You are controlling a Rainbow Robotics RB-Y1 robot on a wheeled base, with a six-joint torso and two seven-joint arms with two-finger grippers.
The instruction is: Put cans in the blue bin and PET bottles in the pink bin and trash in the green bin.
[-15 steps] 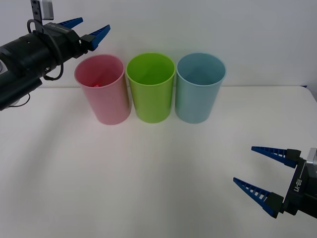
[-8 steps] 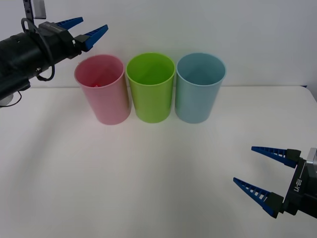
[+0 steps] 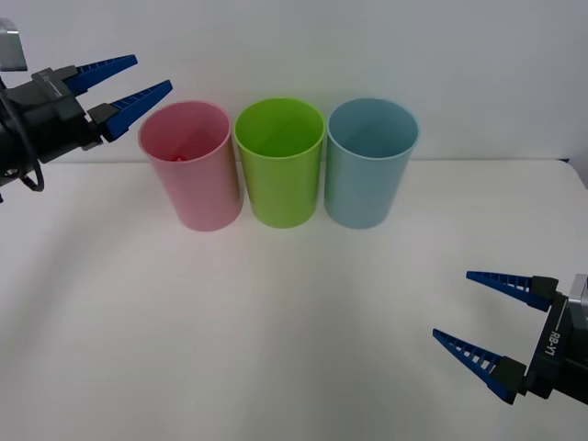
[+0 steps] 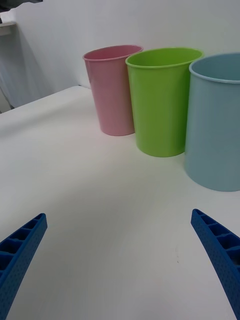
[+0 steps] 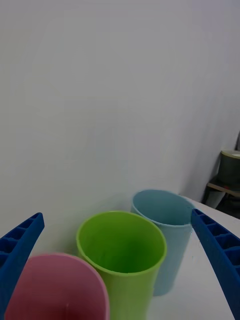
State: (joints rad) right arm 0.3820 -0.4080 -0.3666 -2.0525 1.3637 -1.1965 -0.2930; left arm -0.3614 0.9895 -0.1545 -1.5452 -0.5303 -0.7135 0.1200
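Three bins stand in a row at the table's back: the pink bin (image 3: 188, 170) (image 4: 112, 90) (image 5: 52, 292), the green bin (image 3: 280, 170) (image 4: 160, 102) (image 5: 122, 250) and the blue bin (image 3: 370, 170) (image 4: 217, 125) (image 5: 162, 212). A small red patch (image 3: 180, 158) shows inside the pink bin; I cannot tell what it belongs to. Otherwise PET bottles, cans and trash are out of view. My left gripper (image 3: 152, 73) (image 5: 119, 255) hangs open and empty in the air, up and to the left of the pink bin's rim. My right gripper (image 3: 452, 304) (image 4: 120, 260) is open and empty near the table's front right.
The white table (image 3: 276, 322) stretches bare between the bins and my right gripper. A white wall rises right behind the bins. The table's right edge (image 3: 574, 175) lies well to the right of the blue bin. A dark shelf with a round object (image 5: 230, 170) stands off the table.
My left gripper has drawn back to the left, away from the pink bin's rim, still open. The right arm and the bins have not moved.
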